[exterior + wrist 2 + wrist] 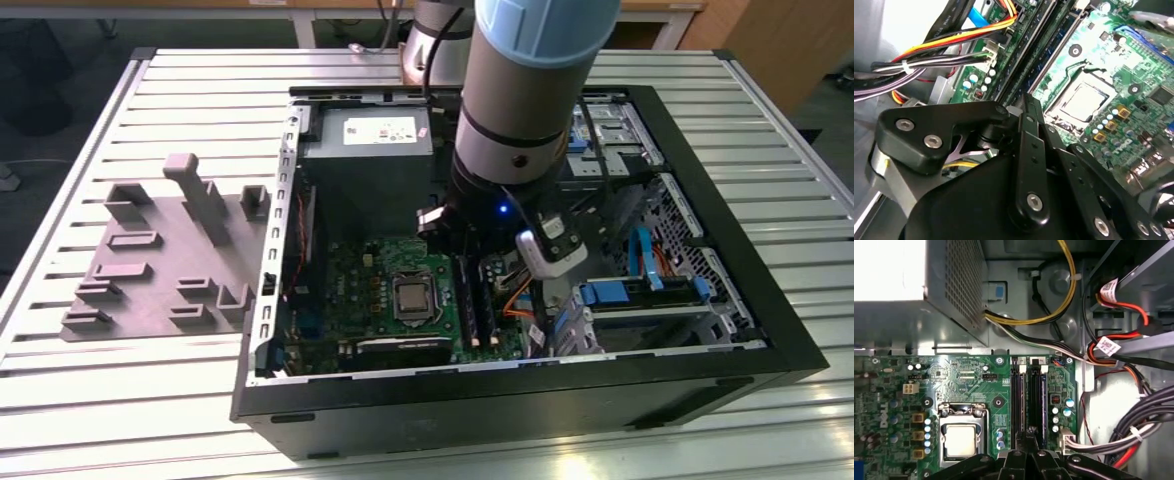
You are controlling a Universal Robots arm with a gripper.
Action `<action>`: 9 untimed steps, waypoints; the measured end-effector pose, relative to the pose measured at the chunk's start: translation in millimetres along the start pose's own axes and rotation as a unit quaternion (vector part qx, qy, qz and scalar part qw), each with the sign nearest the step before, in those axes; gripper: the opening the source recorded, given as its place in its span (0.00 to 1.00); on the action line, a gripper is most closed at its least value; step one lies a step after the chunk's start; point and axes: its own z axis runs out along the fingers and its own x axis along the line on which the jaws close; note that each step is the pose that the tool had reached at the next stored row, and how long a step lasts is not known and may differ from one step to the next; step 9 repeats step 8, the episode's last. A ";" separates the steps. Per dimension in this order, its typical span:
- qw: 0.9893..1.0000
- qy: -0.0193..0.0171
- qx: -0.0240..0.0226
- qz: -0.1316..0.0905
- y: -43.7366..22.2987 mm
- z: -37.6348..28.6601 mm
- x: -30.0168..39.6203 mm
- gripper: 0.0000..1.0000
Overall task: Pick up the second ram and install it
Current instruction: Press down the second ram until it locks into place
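My gripper (1029, 432) hangs inside the open computer case (747, 250), low over the green motherboard (964, 375). Its fingers are shut and come together at the near end of the black memory slots (1019, 400). In one slot beside the tips a long dark green-blue ram (1041, 395) stands seated, with a white clip at its far end. I cannot tell whether the tips touch it. The second wrist view looks past the gripper (1026, 100) along the same slots (1046, 55). In the exterior view the arm's wrist covers the slots' far end (478, 300).
The socket with its silver processor lies beside the slots. Cable bundles (1134, 435) and the power supply (914, 285) crowd the case around them. A grey plastic holder (147, 260) with upright posts lies on the slatted table at the exterior view's left.
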 end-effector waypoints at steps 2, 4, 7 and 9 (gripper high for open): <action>1.000 0.000 0.000 0.000 0.2 -3.0 0.0 0.11; 1.000 0.000 0.000 0.000 0.2 -3.0 0.0 0.11; 1.000 0.001 0.000 0.000 0.2 -3.1 0.1 0.11; 1.000 0.001 0.000 0.000 0.2 -3.1 0.1 0.11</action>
